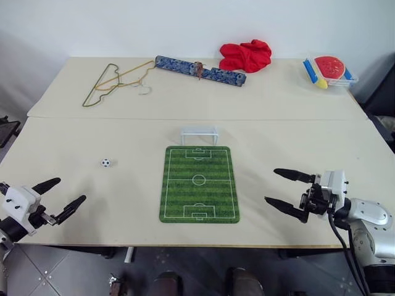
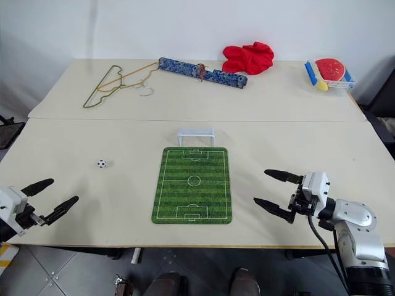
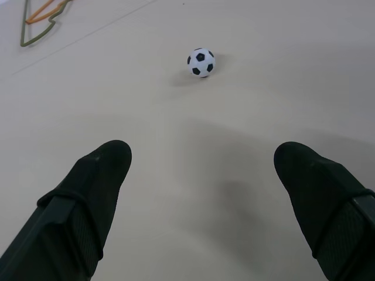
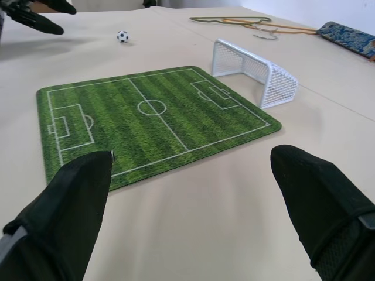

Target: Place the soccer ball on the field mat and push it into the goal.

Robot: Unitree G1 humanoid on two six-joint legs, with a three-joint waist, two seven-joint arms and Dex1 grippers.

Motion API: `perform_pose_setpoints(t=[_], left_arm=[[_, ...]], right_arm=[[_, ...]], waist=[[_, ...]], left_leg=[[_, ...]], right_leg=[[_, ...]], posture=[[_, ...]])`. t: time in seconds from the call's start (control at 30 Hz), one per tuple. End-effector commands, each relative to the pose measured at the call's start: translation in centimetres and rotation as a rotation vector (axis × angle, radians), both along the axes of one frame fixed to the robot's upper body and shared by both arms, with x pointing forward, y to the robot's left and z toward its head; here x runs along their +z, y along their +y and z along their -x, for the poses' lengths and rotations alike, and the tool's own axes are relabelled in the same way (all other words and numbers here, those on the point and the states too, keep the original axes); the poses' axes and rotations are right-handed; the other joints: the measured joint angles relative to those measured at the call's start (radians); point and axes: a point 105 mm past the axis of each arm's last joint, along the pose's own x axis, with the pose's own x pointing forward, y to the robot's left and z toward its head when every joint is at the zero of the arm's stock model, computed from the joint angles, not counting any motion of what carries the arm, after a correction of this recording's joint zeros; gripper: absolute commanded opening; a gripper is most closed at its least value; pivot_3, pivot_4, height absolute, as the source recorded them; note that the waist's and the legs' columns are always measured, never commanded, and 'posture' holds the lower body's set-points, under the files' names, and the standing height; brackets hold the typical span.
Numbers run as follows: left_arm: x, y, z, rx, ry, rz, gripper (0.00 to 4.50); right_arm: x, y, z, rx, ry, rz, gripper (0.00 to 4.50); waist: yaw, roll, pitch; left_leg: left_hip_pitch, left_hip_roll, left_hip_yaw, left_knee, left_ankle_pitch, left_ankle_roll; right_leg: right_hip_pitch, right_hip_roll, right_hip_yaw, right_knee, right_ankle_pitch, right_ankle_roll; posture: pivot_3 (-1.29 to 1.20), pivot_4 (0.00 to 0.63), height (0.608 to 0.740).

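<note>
Soccer ball (image 1: 106,163) sits on the bare table (image 1: 278,111), well left of the field mat (image 1: 199,184) and not on it yet. Mat lies flat mid-table, long side running away from the robot; the goal (image 1: 199,135) stands upright just past its far short edge, seems to be touching or nearly so, mouth facing the mat. Left gripper (image 1: 66,196) hovers over the near left edge of the table w/ fingers spread wide, nothing btwn them; ball is ahead of it, a bit to its right, clearly apart. In the left wrist view the ball (image 3: 201,62) shows beyond the two black fingers (image 3: 88,202), no contact. Right gripper (image 1: 285,192) hangs near the table's front right, jaws wide too, empty, pointing left toward the mat, close beside its right edge but not touching. Far half of the table: wire hangers (image 1: 114,81) at left, a blue patterned strip (image 1: 199,70) in the middle, red cloth (image 1: 245,55) next to it, and a clear tray (image 1: 330,70) w/ something red plus blue and yellow bits at far right.
</note>
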Motion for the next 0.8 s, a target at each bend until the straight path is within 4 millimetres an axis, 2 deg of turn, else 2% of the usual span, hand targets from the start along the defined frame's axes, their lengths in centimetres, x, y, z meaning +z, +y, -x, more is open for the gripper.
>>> perform_pose_setpoints(t=[0.03,0.1,0.2,0.3,0.37,0.43,0.6,0.8], left_arm=[[0.7,0.9,0.7,0.057,-0.029,0.062,4.46],[0.1,1.4,1.7,0.083,-0.008,0.143,4.46],[0.4,2.1,2.6,0.114,-0.044,0.266,4.46],[-1.6,3.6,4.2,0.251,-0.087,0.311,4.46],[-2.6,3.3,4.6,0.27,-0.083,0.327,4.46],[-2.6,2.3,4.4,0.245,-0.089,0.34,4.46],[-0.7,0.6,2.2,0.189,-0.156,0.363,4.46],[2.2,-2.5,-2.7,0.079,-0.175,0.373,4.46]], right_arm=[[1.5,1.3,0.5,0.061,-0.056,-0.06,4.5],[2.6,2.7,0.8,0.102,-0.088,-0.121,4.5],[4.0,3.7,0.7,0.08,-0.151,-0.194,4.5],[5.4,5.5,1.5,0.138,-0.205,-0.282,4.5],[5.7,6.0,1.7,0.154,-0.225,-0.298,4.5],[5.7,6.1,1.7,0.151,-0.217,-0.291,4.5],[5.1,6.0,1.8,0.155,-0.199,-0.255,4.5],[4.5,5.7,1.9,0.144,-0.176,-0.24,4.5]], waist=[[0.0,0.0,0.0],[-0.005,0.0,0.0],[-0.009,0.0,0.0],[-0.001,0.0,0.0],[0.001,0.0,0.0],[0.005,-0.001,0.0],[0.021,-0.004,-0.001],[0.024,-0.004,-0.001]], left_leg=[[0.0,0.0,0.0,0.0,0.0,0.0],[0.0,0.001,0.001,0.0,0.0,0.0],[0.001,0.003,0.003,-0.001,-0.001,-0.001],[0.001,0.003,0.003,0.0,-0.001,-0.001],[0.002,0.003,0.003,0.0,-0.001,-0.001],[0.001,0.002,0.003,0.0,-0.001,-0.001],[0.001,0.002,0.003,0.002,-0.002,-0.001],[0.001,0.002,0.003,0.002,-0.002,-0.001]], right_leg=[[0.0,0.0,0.0,0.0,0.0,0.0],[-0.001,0.001,0.001,0.0,0.0,0.0],[-0.002,0.002,0.004,0.0,0.0,0.0],[-0.002,0.002,0.004,0.001,0.0,0.0],[-0.001,0.002,0.005,0.001,0.0,0.0],[-0.002,0.002,0.004,0.001,0.0,0.0],[-0.001,0.002,0.005,0.001,0.0,0.0],[-0.001,0.002,0.005,0.002,0.0,0.0]], posture=[[0.0,0.15,0.74],[0.0,0.15,0.74],[0.0,0.15,0.74],[0.0,0.15,0.74],[0.0,0.15,0.74],[0.0,0.15,0.74],[0.0,0.15,0.74],[0.0,0.15,0.74]])
